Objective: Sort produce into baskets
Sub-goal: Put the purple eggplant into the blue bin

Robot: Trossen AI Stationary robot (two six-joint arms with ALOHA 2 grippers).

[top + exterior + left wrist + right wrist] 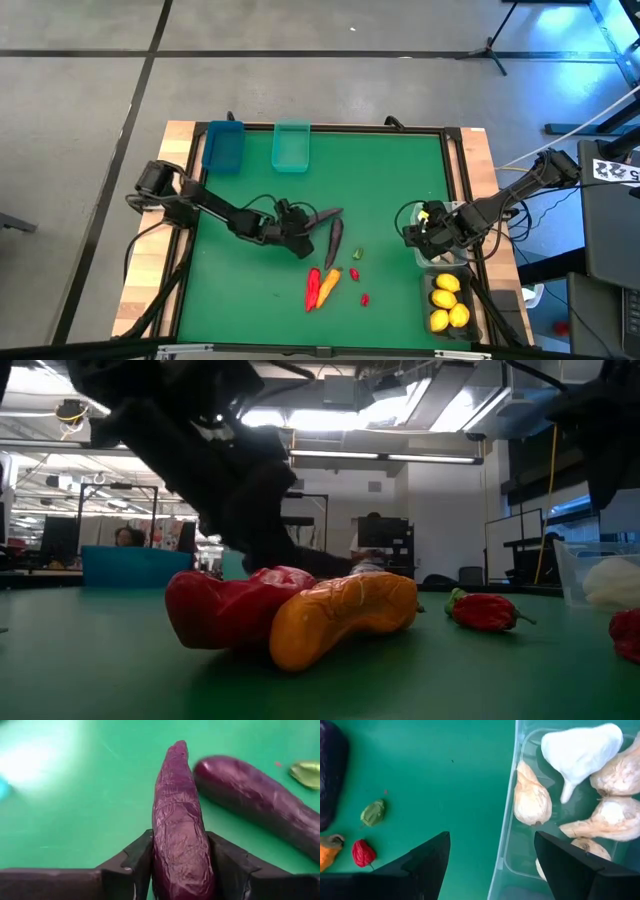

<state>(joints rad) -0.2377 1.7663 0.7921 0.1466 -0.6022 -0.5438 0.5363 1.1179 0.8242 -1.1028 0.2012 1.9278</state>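
Left of table centre, the left gripper [300,232] had its fingers pressed against both flanks of one eggplant [181,830], which lay between them with its long axis running straight out ahead of the wrist, tip away. In the high view that eggplant pointed toward two o'clock, and a second eggplant [334,240] lay just beside it at about four o'clock. The blue bin [223,144] and the teal bin [291,145] sat at roughly eleven and twelve o'clock, nearer this arm. The right gripper [432,226] hung with fingers apart, empty, over the edge of the clear bin [509,845] of garlic [532,798].
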